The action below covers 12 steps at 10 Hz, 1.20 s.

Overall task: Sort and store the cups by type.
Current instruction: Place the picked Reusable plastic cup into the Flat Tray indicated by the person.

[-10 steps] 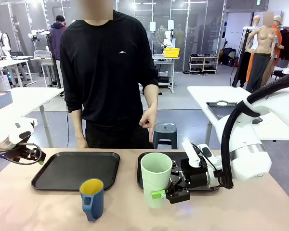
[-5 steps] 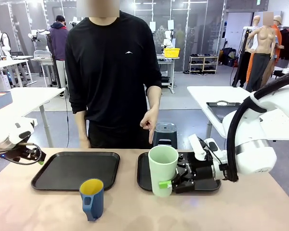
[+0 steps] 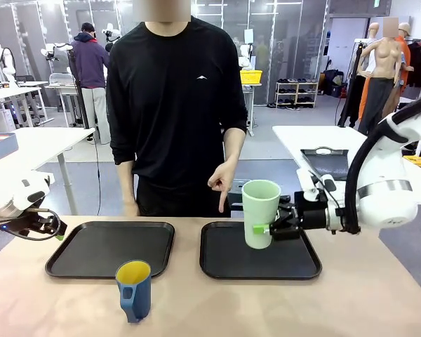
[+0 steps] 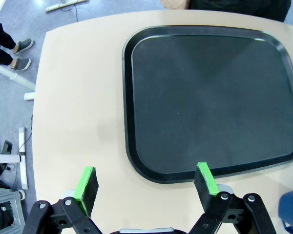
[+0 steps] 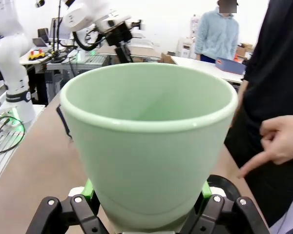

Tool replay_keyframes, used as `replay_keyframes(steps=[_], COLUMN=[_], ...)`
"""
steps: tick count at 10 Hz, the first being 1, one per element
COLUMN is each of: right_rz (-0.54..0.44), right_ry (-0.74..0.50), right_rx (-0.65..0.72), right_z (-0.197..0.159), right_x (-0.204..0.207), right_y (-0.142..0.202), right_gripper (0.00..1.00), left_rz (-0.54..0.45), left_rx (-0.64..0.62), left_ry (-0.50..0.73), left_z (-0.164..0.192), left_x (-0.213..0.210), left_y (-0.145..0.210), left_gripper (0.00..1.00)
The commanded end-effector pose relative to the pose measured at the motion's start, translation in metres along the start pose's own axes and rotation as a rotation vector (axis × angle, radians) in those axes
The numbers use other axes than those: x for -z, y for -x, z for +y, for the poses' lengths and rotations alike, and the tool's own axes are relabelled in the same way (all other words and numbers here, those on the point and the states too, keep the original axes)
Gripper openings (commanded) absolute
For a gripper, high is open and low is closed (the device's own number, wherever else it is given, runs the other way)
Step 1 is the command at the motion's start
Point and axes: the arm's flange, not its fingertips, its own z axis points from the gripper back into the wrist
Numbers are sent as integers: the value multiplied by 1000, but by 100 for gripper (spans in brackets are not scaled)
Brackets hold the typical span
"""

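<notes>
The blue mug (image 3: 134,289) stands on the surface (image 3: 337,302), well apart from both sets of fingers. The left fingers (image 4: 86,183) are spread and empty, with a black tray (image 4: 210,102) just beyond them. The right fingers (image 3: 261,229) pinch the mint tumbler (image 3: 260,207) upright over a second tray (image 3: 259,263). A person's hand (image 3: 221,184) points down beside it.

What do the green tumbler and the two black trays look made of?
The tumbler: likely plastic, matte pale mint; even colour, thick smooth rim, no glaze shine. The left tray and right tray: probably moulded plastic, matte black; rounded raised rims, dull surface.
</notes>
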Motion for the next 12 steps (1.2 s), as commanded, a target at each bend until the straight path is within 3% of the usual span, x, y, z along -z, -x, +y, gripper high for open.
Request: replay_keyframes(steps=[1, 8, 12], right_rz=[-1, -44, -50], right_ry=[11, 62, 59], right_rx=[44, 87, 121], right_z=[-24, -54, -58], right_x=[-1, -16, -8], right_y=[0, 14, 44], right_gripper=[85, 85, 85], left_rz=[-1, -1, -1], left_rx=[6, 6, 6], left_ry=[-5, -5, -5], left_z=[-1, -1, -1], left_x=[-1, -1, -1], left_y=[0, 0, 0], left_gripper=[100, 100, 100])
